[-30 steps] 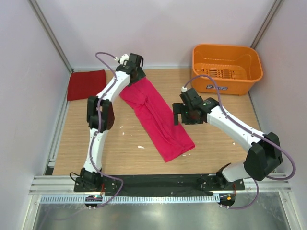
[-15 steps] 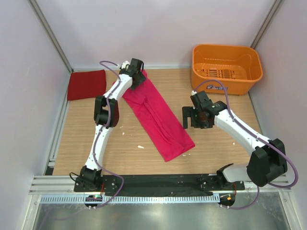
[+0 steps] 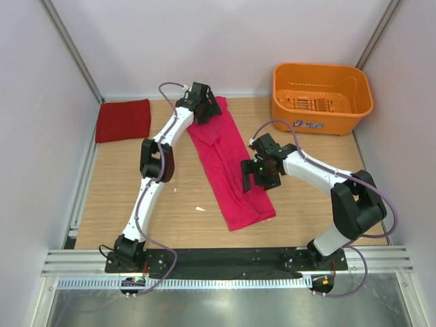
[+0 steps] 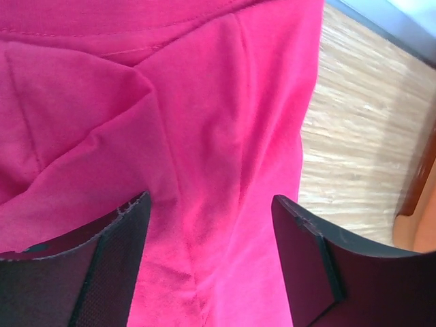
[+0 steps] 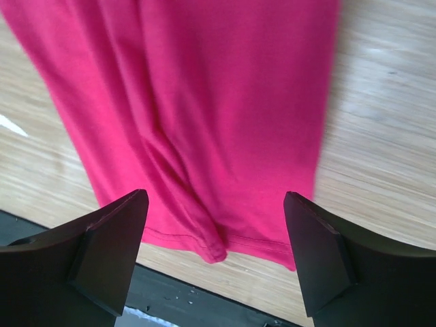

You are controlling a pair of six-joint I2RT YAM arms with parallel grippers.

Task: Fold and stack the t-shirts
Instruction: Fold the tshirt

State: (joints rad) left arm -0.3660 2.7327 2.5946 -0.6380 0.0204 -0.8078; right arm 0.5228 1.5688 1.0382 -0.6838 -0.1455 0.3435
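The magenta-pink t-shirt (image 3: 228, 160) lies folded into a long strip running from the back centre toward the front of the table. It fills much of the left wrist view (image 4: 170, 122) and the right wrist view (image 5: 204, 102). My left gripper (image 3: 206, 111) is open over the strip's far end, touching or just above the cloth. My right gripper (image 3: 255, 176) is open above the strip's near half, its hem (image 5: 225, 248) showing between the jaws. The crimson red t-shirt (image 3: 123, 120) lies folded flat at the back left.
An orange plastic basket (image 3: 321, 97) stands at the back right. White walls and metal rails enclose the wooden table (image 3: 116, 197). A black strip (image 3: 225, 257) runs along the table's near edge. Small white specks (image 3: 199, 208) lie left of the pink shirt.
My left gripper has moved right along the shirt's far end. My right gripper has swung left from beside the shirt to over its near half. The strip now lies steeper.
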